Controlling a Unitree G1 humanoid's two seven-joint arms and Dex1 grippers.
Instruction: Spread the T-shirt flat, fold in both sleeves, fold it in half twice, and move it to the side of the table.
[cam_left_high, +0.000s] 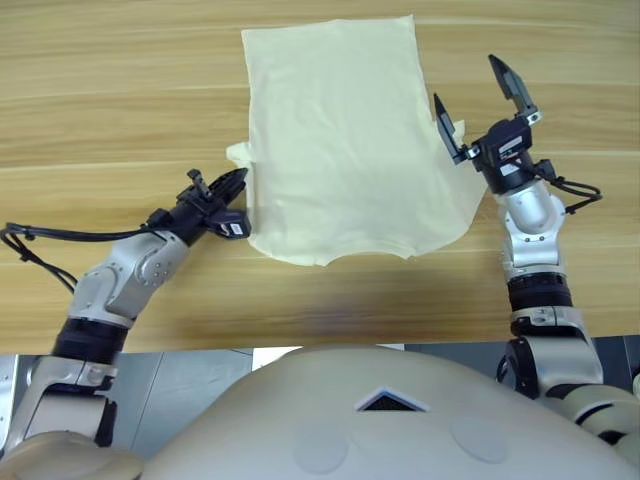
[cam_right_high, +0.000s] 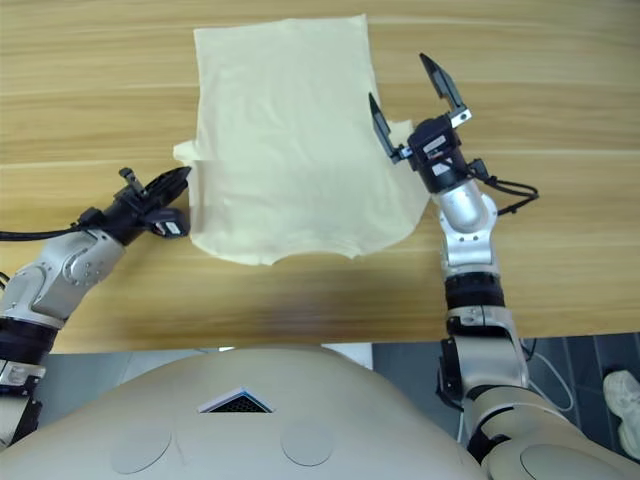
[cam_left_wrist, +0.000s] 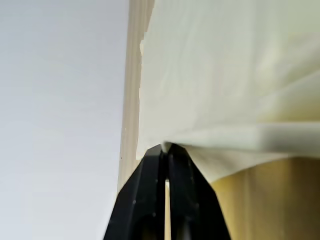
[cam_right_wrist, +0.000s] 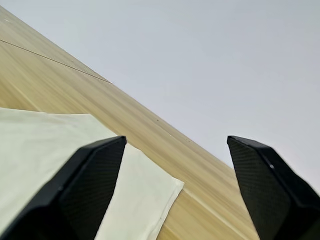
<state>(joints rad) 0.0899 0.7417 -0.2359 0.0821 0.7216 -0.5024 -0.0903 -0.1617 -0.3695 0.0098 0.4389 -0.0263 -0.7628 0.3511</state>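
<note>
Two grippers flanked a pale yellow T-shirt (cam_left_high: 340, 140) lying on the wooden table (cam_left_high: 120, 80) in the head camera's views. Its neckline faced 6 o'clock, and a scrap of sleeve (cam_left_high: 237, 151) poked out at its 9 o'clock side. The left gripper (cam_left_high: 228, 190) sat at the shirt's 8 o'clock edge, tips at the cloth. The right gripper (cam_left_high: 465, 82) stood at 3 o'clock, spread wide.

From the left wrist, the black fingers (cam_left_wrist: 150, 195) pressed together right at the fabric's edge; whether cloth was caught between them was unclear.

From the right wrist, both fingers gaped well apart over the shirt's corner and the wood.
</note>
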